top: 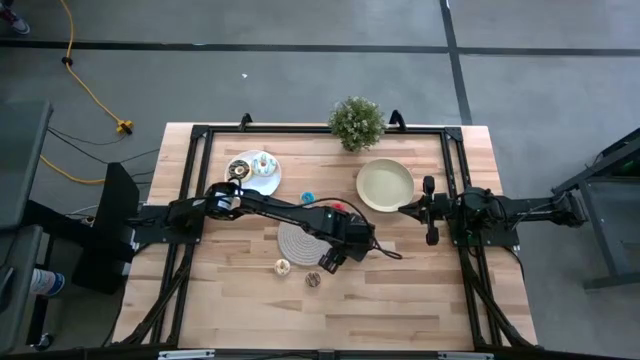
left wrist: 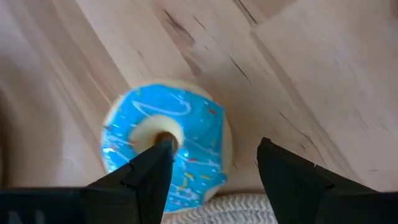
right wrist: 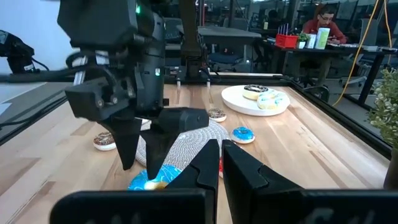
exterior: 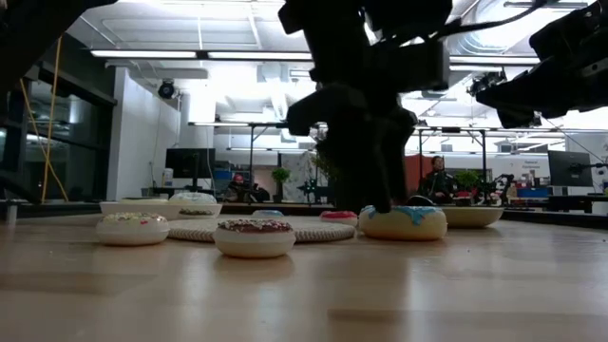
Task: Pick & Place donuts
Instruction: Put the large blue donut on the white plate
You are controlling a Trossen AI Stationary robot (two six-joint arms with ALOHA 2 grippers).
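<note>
Left wrist view, blue donut (left wrist: 165, 152) hole, hidden overhead

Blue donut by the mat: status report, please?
Left end effector open, straddling blue donut on table. Right end effector shut, waiting near cream plate. Nothing in the way.

Your two arms are matte black and boxy-jointed, with a black cable looping off the left arm (top: 300, 213). See the left gripper (right wrist: 144, 134): angular dark fingers, a small green light glowing on its housing.
</note>
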